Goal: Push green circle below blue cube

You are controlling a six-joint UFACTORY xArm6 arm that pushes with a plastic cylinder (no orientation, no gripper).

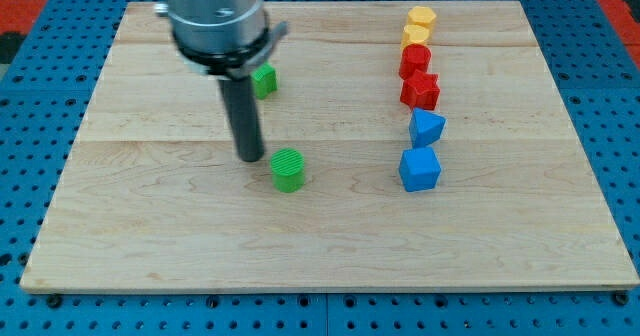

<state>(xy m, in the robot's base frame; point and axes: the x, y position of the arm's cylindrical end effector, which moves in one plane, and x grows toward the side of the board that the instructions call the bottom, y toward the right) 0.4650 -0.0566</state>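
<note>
1. You see my tip point(250, 158) resting on the wooden board point(150, 236), left of the board's middle. The dark rod rises from it to the grey arm housing point(213, 16) at the view's top.
2. There is no pincer on this rig, only the straight rod, so nothing is spread, pressed together or pinching.
3. The green circle point(289, 169), a short ribbed cylinder, stands just beside my tip, at about 4 o'clock from it. You can tell that the two do not touch; there is a small gap.
4. The blue cube point(420, 168) sits well apart from the green circle, at 3 o'clock from it, on nearly the same line across the board.
5. A second green block point(265, 81) peeks out behind the rod, at about 12 o'clock from the green circle. The arm hides part of it, so its shape is unclear.
6. Look at 12 o'clock from the blue cube and you find a column of blocks running towards the view's top. First comes a second blue block point(427, 128), angular in shape, just above the cube.
7. Next in that column are two red blocks, the lower red block point(420, 91) and the upper red block point(415, 60), touching each other.
8. Two yellow blocks close the column at the board's far edge: the lower yellow block point(415, 36) and the upper yellow block point(422, 18), packed tightly together.
</note>
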